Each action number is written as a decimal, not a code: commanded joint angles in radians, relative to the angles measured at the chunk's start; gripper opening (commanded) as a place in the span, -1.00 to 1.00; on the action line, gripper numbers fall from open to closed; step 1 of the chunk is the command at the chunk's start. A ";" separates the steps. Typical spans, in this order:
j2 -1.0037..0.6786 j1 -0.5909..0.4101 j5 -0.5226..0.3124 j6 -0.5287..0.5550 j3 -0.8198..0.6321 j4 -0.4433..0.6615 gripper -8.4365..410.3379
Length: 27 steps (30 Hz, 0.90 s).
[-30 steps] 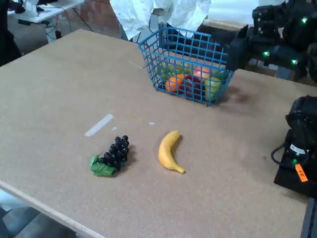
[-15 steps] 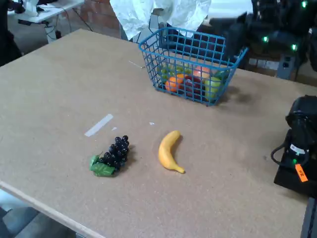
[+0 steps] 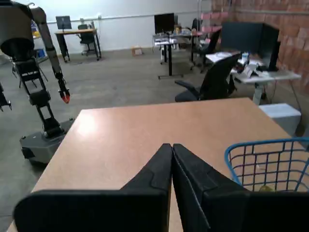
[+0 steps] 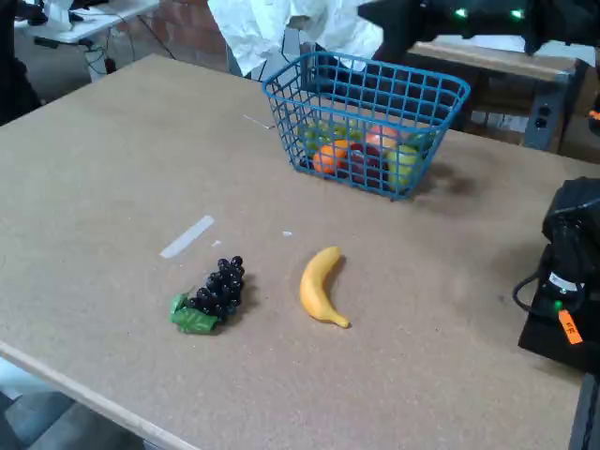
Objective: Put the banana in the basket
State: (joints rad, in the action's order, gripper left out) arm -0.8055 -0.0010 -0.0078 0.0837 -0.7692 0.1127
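The yellow banana point(image 4: 320, 286) lies on the brown table, near its middle, with nothing touching it. The blue wire basket point(image 4: 281, 117) stands further back and holds several toy fruits point(image 4: 361, 150). In the fixed view my gripper point(image 4: 373, 17) hangs high at the top edge, on the near side of the basket and far from the banana. In the wrist view my gripper point(image 3: 171, 146) is shut, its black fingers pressed together with nothing between them. A corner of the basket point(image 3: 263, 159) shows at the lower right of that view. The banana is out of the wrist view.
A dark grape bunch with a green leaf point(image 4: 214, 295) lies left of the banana. A pale tape strip point(image 4: 187, 236) is stuck to the table. Black robot hardware point(image 4: 567, 281) sits at the right edge. White cloth point(image 4: 300, 28) hangs behind the basket.
The arm has swung left and upward, from beside the basket's right end to higher up, still on the basket's near side. The banana, grapes and basket have not moved.
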 commanded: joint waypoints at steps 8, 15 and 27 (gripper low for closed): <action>-0.301 0.001 0.003 0.164 -0.119 -0.029 -0.96; -0.394 0.016 0.161 0.277 -0.195 -0.035 -0.96; -0.506 0.045 0.092 0.493 -0.187 -0.034 -0.96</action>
State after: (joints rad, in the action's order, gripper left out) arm -1.2869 0.0372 0.1253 0.5488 -0.9600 0.0822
